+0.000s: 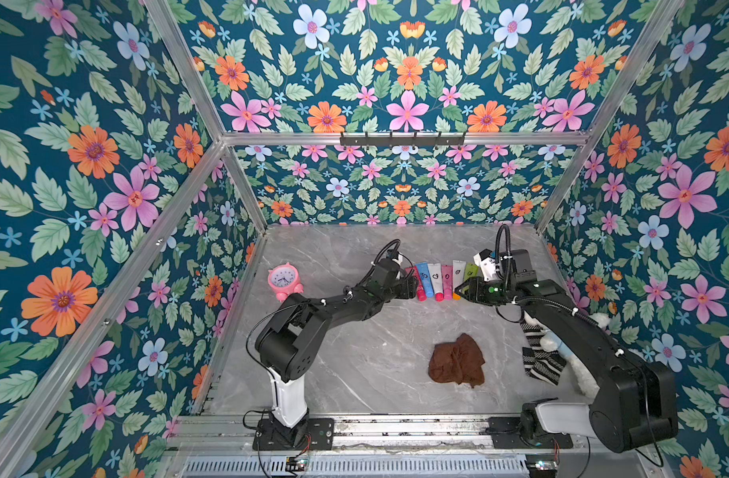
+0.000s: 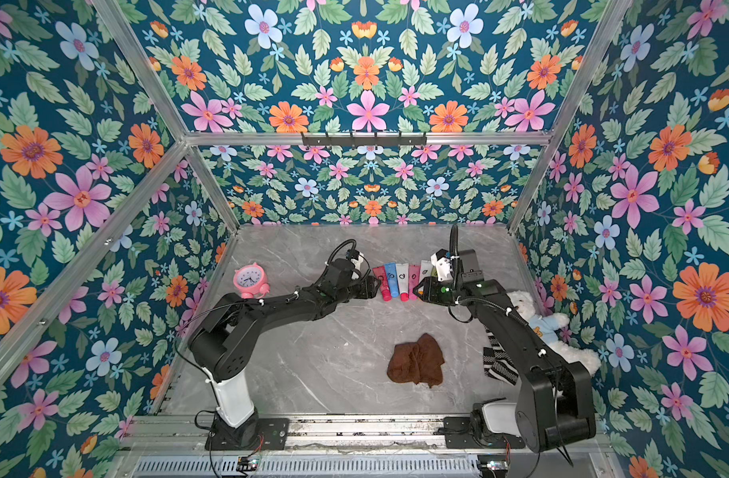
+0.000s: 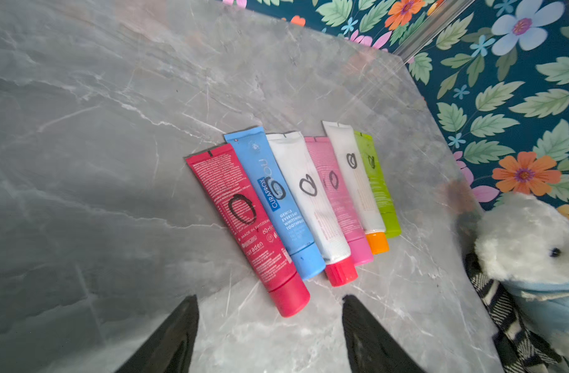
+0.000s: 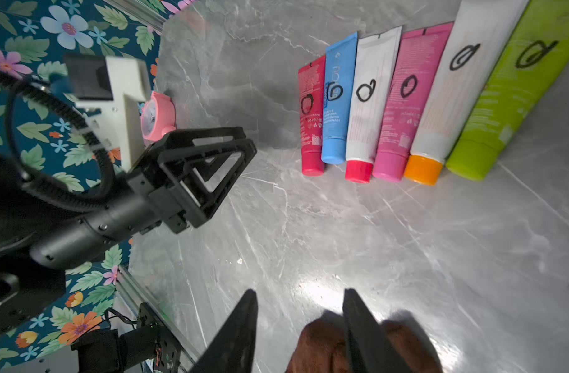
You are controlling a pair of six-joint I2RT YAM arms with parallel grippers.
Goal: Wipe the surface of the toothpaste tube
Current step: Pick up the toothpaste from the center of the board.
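Several toothpaste tubes [image 1: 436, 280] lie side by side at the back of the table, caps toward the front, each with a black pen scribble. From left they are red [image 3: 241, 216], blue [image 3: 283, 200], white with a red cap [image 3: 312, 193], pink [image 3: 336, 190], white with an orange cap [image 3: 354, 174], and green [image 3: 378, 184]. My left gripper [image 3: 270, 297] is open just left of the red tube's cap, touching nothing. My right gripper [image 4: 300, 290] hangs half open and empty near the orange-capped end [image 1: 457, 289]. A crumpled brown cloth [image 1: 457, 361] lies on the table nearer the front.
A pink alarm clock [image 1: 285, 282] stands at the back left. A white plush bear [image 2: 540, 327] and a black-and-white striped cloth [image 1: 541, 361] lie under the right arm by the right wall. Floral walls close the table on three sides.
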